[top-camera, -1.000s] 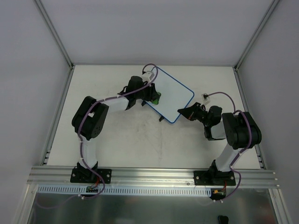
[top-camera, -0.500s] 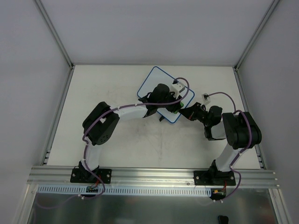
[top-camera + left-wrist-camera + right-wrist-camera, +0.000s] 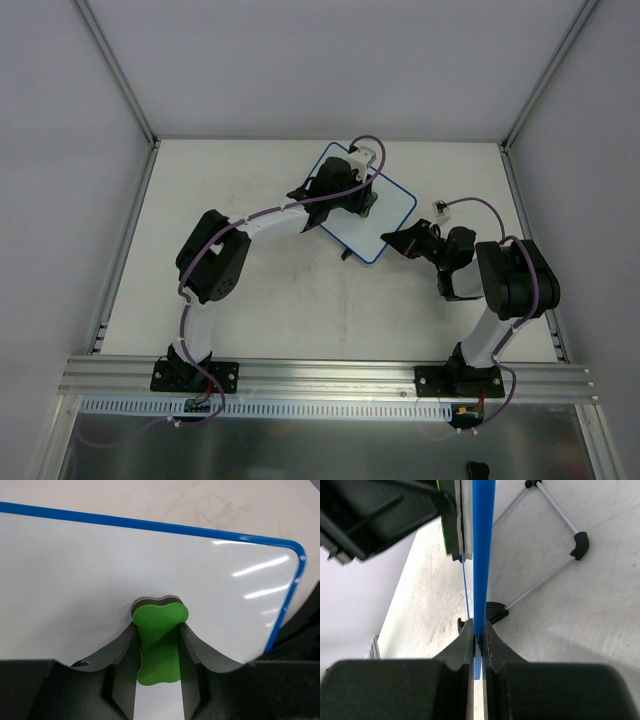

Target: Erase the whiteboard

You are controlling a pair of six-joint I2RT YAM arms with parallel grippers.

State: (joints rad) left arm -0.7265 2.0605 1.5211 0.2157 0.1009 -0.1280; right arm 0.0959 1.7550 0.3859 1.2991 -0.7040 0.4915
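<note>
Erasing the board (image 3: 390, 225), upper centre of top view.
Your left gripper (image 3: 158, 630) is clamped on the eraser (image 3: 160, 647), pressed to the board; your right gripper (image 3: 478, 630) pinches its rim. The visible surface looks clean, so probably nearly done.

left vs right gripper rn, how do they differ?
The left gripper is clamped on the green eraser; the right gripper is clamped on the whiteboard rim. The left gripper sits over the board's face, eraser end against it; the right gripper pinches its edge from the side. Both are shut, both at the whiteboard.
</note>
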